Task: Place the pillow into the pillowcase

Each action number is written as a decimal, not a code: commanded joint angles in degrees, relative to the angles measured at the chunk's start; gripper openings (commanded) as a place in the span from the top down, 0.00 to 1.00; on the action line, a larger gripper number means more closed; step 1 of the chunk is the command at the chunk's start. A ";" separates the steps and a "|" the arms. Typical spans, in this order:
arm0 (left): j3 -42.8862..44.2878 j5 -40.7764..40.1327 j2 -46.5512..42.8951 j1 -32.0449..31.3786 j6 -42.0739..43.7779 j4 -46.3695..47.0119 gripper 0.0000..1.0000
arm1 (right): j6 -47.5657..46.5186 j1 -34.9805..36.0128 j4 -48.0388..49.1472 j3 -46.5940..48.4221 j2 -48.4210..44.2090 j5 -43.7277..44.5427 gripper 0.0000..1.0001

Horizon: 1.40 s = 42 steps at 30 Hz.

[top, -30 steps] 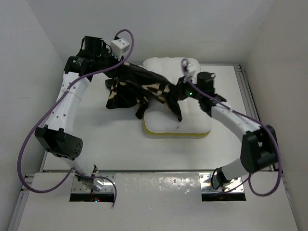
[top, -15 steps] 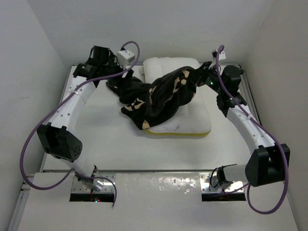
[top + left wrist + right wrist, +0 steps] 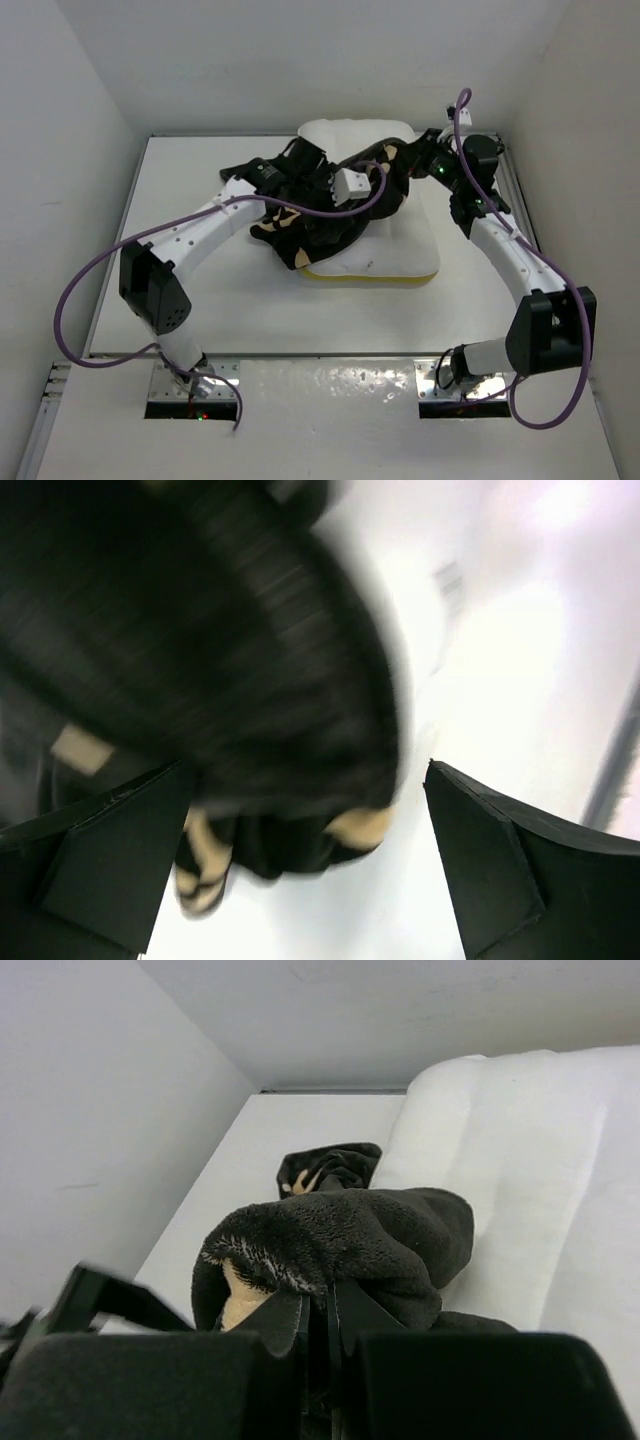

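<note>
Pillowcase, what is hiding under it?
The white pillow lies under the bunched pillowcase; its far edge, right side and near edge show. Its left middle is covered. The pillowcase's left end rests on the table.

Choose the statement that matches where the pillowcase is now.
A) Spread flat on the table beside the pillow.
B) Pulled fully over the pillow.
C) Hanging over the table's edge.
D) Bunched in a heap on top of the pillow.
D: the pillowcase lies crumpled across the left part of the bare white pillow, one end pinched in the right hand.
</note>
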 commanded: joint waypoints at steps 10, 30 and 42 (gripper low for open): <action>-6.18 -15.88 2.59 -1.65 -1.05 8.92 0.06 | 2.08 -1.97 1.70 -0.52 0.96 1.54 1.00; 41.70 -29.69 -0.56 27.09 -5.55 4.53 1.00 | -4.63 3.83 1.81 19.17 13.07 -14.71 1.00; 52.34 -48.42 -7.42 30.52 3.85 11.19 1.00 | 18.13 15.33 31.19 32.18 25.99 -23.77 1.00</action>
